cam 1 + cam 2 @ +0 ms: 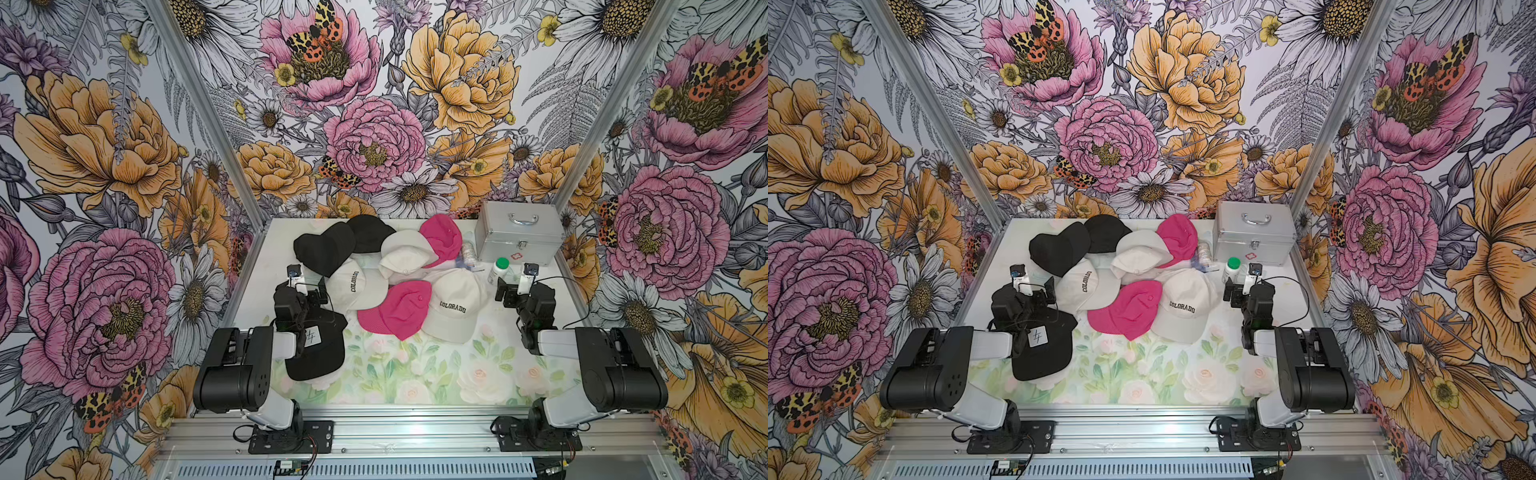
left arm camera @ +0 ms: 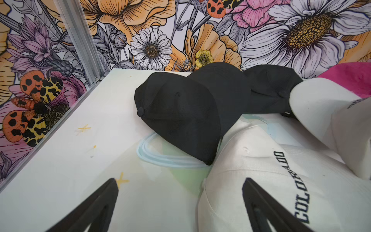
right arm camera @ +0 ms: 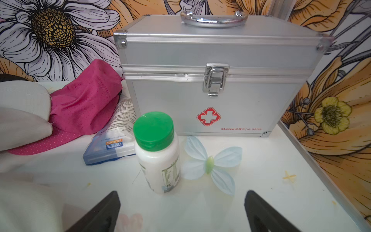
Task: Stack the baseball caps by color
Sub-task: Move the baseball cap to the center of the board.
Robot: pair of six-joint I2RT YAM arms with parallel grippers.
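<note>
Left hand (image 2: 180,200), spread wide and empty, hangs beside the cream COLORADO cap (image 2: 241,156).

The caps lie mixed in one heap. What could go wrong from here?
The upright bottle stands just before the open right gripper; reaching for caps could tip it. The near pink cap lies against a COLORADO cap; lifting one may drag the other.

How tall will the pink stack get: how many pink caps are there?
2. One pink cap lies at the back, near the silver case; the other lies mid-table between the two COLORADO caps. Others may be hidden.
</note>
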